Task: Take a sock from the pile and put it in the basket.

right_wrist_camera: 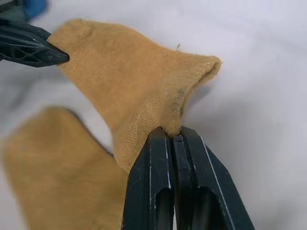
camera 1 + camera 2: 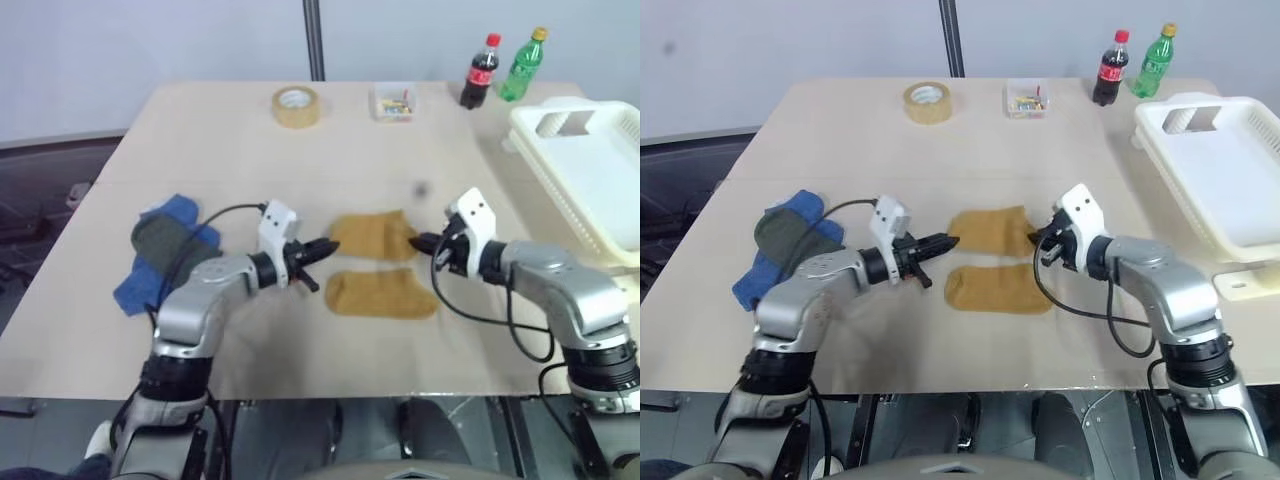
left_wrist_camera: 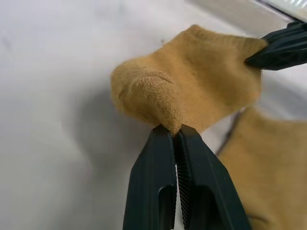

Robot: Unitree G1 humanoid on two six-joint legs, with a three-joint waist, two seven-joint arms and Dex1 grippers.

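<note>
Two mustard socks mid-table: far sock (image 2: 372, 236) pinched at opposite ends by left gripper (image 2: 326, 247) and right gripper (image 2: 428, 241), both clenched on its fabric; near sock (image 2: 381, 294) flat, just beside. Blue-and-grey pile (image 2: 160, 250) near left table (image 2: 200, 130) edge. White basket (image 2: 590, 170) overhanging right edge. Two bottles (image 2: 481, 71), labels unreadable.
</note>
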